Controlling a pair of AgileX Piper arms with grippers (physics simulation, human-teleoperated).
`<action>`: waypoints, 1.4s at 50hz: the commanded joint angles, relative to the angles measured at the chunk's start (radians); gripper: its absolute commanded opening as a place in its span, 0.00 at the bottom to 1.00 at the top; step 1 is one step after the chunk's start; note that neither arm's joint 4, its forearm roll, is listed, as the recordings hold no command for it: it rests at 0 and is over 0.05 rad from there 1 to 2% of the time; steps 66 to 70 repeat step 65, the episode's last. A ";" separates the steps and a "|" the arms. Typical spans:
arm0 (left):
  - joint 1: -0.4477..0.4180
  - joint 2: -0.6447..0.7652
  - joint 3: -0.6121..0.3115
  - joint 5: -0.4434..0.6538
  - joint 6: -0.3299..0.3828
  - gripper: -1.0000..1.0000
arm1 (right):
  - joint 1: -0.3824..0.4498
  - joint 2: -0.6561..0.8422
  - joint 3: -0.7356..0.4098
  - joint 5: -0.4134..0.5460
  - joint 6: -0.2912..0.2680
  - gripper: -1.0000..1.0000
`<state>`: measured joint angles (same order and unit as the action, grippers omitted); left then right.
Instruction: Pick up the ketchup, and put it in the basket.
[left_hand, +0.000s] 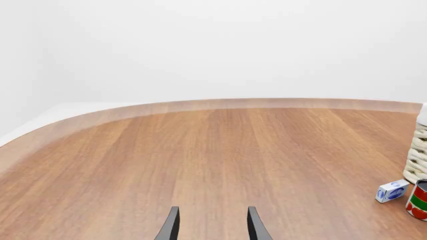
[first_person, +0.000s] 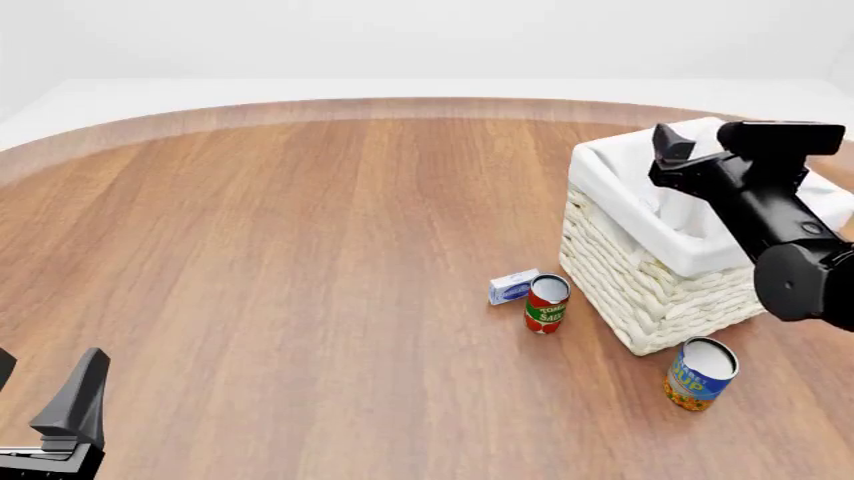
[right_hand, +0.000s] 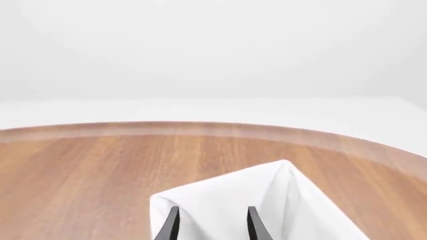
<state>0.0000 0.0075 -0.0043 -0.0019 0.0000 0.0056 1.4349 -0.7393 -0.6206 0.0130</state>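
Round wooden table (first_person: 294, 230). The basket (first_person: 627, 290) stands toward the table's right edge, white cloth lining folded over its rim.

Right gripper (right_hand: 210, 225) hangs above the basket. In the right wrist view its two dark fingers (right_hand: 172, 224) stand parted with only the white lining showing in the gap; nothing is held. In the front view the right arm comes in from the right and covers part of the basket's inside.

The ketchup is not visible in any view. What the arm hides of the basket's inside cannot be checked.

Left gripper (left_hand: 212, 225) sits near the table's front-left edge, fingers spread, bare wood between them.

A red-and-green can (first_person: 546, 304) stands upright just beside the basket's left wall, toward the front. A small blue-and-white box (first_person: 513, 287) lies touching or nearly touching that can on its left. A blue-and-orange can (first_person: 698, 373) stands upright near the basket's front corner, apart from it.
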 joint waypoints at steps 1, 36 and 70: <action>0.000 0.000 0.000 0.000 0.000 1.00 | 0.018 -0.020 0.005 0.002 0.013 1.00; 0.000 0.000 0.000 0.000 0.000 1.00 | 0.136 -0.102 0.019 0.041 0.009 1.00; 0.000 0.000 0.000 0.000 0.000 1.00 | 0.449 -0.407 0.193 0.057 0.049 1.00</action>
